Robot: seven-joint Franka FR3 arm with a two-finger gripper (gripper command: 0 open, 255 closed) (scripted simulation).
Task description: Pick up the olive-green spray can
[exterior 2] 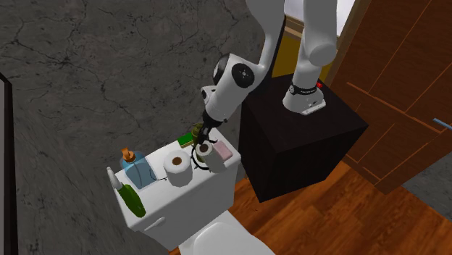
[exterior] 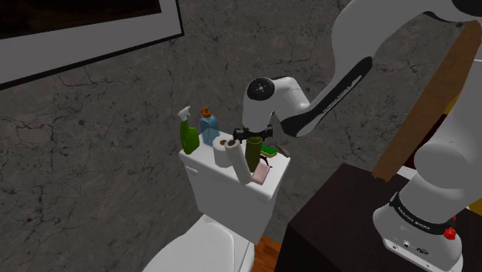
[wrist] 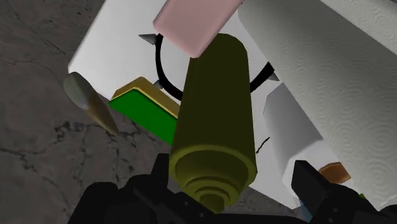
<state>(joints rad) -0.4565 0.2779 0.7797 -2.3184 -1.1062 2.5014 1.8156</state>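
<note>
— Where is the olive-green spray can (wrist: 216,114)?

— Between the two black fingers of the gripper (wrist: 234,177); in the wrist view its capped end sits close in by the fingers, and its body runs straight away from them, along the line of the hand.

— Are the jaws clamped on it?

— No; they stand apart, one on each side of the cap; a strip of white shows between the can and one of the fingers (wrist: 312,184); the other lies hard by the can (whether it touches, I cannot tell).

— And from outside?

— In the shoulder view the gripper (exterior: 251,141) points down at the toilet's tank lid (exterior: 199,160); the can (exterior: 252,158) stands about upright right under it, its top up among the fingers; the second exterior view has the gripper (exterior 2: 205,138) low over the same lid (exterior 2: 163,190).

— What lies round the jaws?

— Beyond the can's far end, a pink bar (wrist: 197,22); on one side of the fingers, a paper roll (wrist: 331,76), just beside the can; on the other side, a yellow sponge with a green top (wrist: 149,111); a thin black ring with small grey spikes (wrist: 157,63) curves behind the can. Past the roll from the jaws, in the shoulder view, stand a green trigger spray bottle (exterior: 188,133) and a blue pump dispenser (exterior: 208,130).
</note>
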